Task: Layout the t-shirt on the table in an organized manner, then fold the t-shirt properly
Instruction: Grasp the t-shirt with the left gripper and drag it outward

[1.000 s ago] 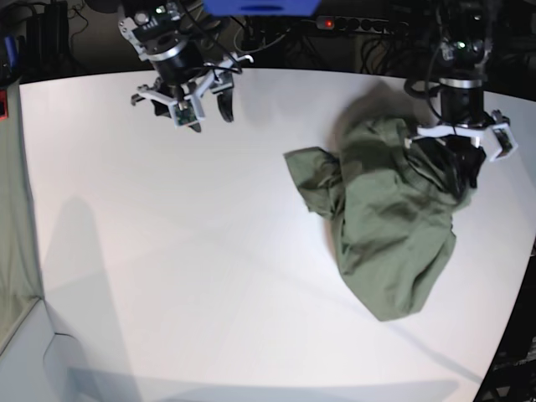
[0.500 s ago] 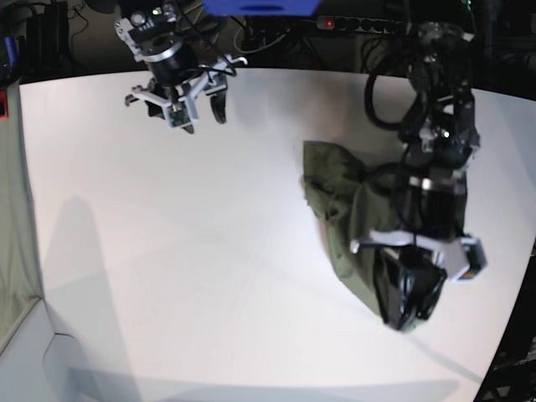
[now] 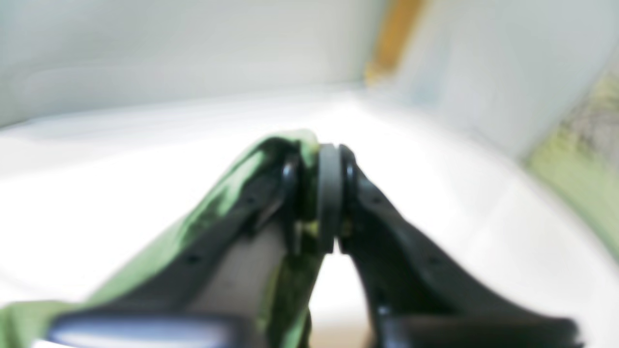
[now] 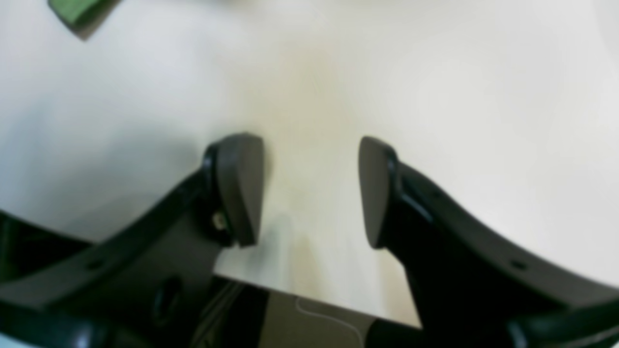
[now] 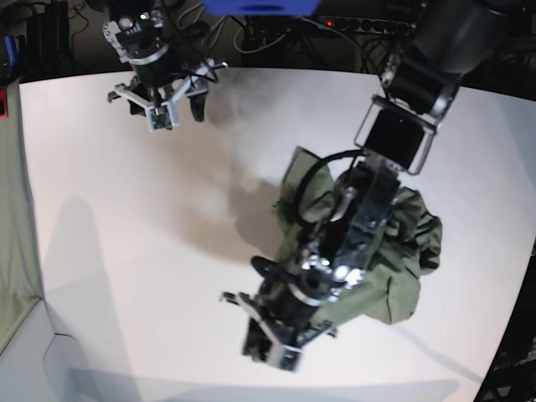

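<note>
The olive-green t-shirt lies bunched on the right half of the white table. One part of it is drawn out toward the front under my left arm. My left gripper is raised above the table near its front middle. In the blurred left wrist view its jaws stand almost together with green t-shirt cloth pinched between them and draped over the left finger. My right gripper hangs open at the far left of the table. In the right wrist view it holds nothing over bare table.
A greenish-grey cloth strip hangs along the left edge. Cables and a power strip lie behind the table's far edge. The table's curved edge runs down the right side. A green cloth corner shows at the top left of the right wrist view.
My left arm has swung from the far right to the front middle, dragging the t-shirt with it. The shirt has bunched and shifted. My right gripper has drifted slightly left.
</note>
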Robot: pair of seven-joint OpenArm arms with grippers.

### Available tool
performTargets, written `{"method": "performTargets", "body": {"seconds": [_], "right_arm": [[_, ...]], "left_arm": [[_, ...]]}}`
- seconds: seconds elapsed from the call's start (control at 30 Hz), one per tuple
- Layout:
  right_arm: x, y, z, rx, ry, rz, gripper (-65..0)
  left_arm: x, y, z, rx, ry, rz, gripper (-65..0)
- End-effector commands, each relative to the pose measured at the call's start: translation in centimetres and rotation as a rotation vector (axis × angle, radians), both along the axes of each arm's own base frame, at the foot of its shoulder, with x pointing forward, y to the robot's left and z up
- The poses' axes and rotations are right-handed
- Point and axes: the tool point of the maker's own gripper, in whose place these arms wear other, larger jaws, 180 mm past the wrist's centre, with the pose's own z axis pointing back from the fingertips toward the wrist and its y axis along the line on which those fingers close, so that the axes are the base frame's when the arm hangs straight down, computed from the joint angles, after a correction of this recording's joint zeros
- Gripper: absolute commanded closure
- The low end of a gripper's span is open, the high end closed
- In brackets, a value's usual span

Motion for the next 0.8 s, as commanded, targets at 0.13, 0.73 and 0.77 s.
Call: {"method": "performTargets", "body": {"seconds": [0.13,0.73,0.77], "right_arm": [[0.4,0.4,0.5,0.017,-0.027,-0.009,-32.1],[0.4,0.7,0.5,0.03,-0.026,-0.014,-32.1],[0.4,0.8,0.5,0.032,-0.027,-0.012,-32.1]], "left_arm": [[1.2,-5.9,-2.4,0.008,0.112,-0.047,-38.6],[-8.5,10.1,-2.7,-0.057,-0.056,0.136,-62.4],[-9.1,11.3,-2.5,-0.064,-0.06,0.165,-62.4]]}}
